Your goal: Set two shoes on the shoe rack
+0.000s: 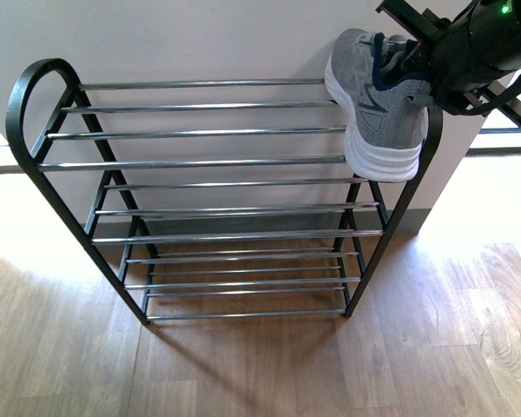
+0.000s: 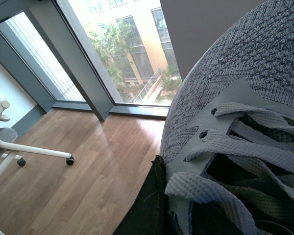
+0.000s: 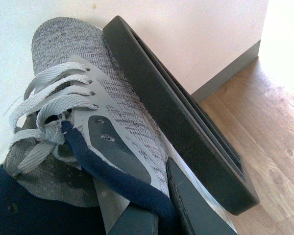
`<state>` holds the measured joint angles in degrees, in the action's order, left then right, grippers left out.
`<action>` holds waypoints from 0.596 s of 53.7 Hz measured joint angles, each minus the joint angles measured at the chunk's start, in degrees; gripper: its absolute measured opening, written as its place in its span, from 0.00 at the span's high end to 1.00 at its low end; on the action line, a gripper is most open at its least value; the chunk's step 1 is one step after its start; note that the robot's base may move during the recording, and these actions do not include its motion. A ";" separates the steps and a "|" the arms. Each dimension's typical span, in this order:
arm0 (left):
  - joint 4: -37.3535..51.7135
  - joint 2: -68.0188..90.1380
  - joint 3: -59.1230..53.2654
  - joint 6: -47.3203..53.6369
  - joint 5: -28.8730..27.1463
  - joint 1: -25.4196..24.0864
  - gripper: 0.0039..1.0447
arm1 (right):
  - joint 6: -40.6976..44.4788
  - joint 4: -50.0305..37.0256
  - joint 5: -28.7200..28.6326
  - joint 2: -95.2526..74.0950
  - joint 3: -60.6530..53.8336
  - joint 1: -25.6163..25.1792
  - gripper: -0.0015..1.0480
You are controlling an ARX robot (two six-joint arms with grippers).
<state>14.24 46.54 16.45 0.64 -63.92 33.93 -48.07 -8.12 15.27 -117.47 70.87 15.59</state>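
Note:
The shoe rack (image 1: pixel 200 162) stands against the wall, with a black frame and silver rods. My right gripper (image 1: pixel 412 65) is shut on a grey sneaker (image 1: pixel 378 113) by its navy collar. It holds the sneaker tilted over the rack's top right corner, sole towards the frame. In the right wrist view the gripper (image 3: pixel 159 215) clamps the sneaker (image 3: pixel 112 112) beside the black frame (image 3: pixel 186 132). My left gripper (image 2: pixel 196 220) is shut on another grey sneaker (image 2: pixel 245 88); one black finger (image 2: pixel 147 205) shows beside its laces. The left arm is outside the front view. The pale blue slides are out of view.
The rack's shelves hold no other shoes. Wooden floor (image 1: pixel 260 365) lies in front of it, and a white wall stands behind. The left wrist view shows tall windows (image 2: pixel 132 49) and a white office chair (image 2: pixel 10 142) on the floor.

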 joint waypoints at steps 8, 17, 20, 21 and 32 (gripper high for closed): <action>0.00 0.00 0.00 0.00 -0.02 0.00 0.99 | 0.00 -0.02 -0.07 0.00 0.00 0.26 0.99; 0.02 0.00 0.00 0.00 0.00 0.00 0.99 | -0.35 0.52 -1.86 1.22 -0.39 0.52 0.77; 0.00 0.00 0.00 0.00 0.00 -0.02 0.99 | -0.37 1.31 -2.64 3.04 -1.20 0.50 0.69; 0.02 0.00 0.00 0.00 -0.02 -0.02 0.99 | -0.37 1.51 -2.89 3.50 -1.40 0.50 0.67; 0.00 0.00 0.00 0.00 0.00 -0.02 0.99 | 5.55 6.38 -5.62 16.81 -6.86 -1.22 0.37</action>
<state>14.24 46.54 16.45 0.64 -63.92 33.91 -42.52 -1.74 9.65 -100.66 64.01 14.37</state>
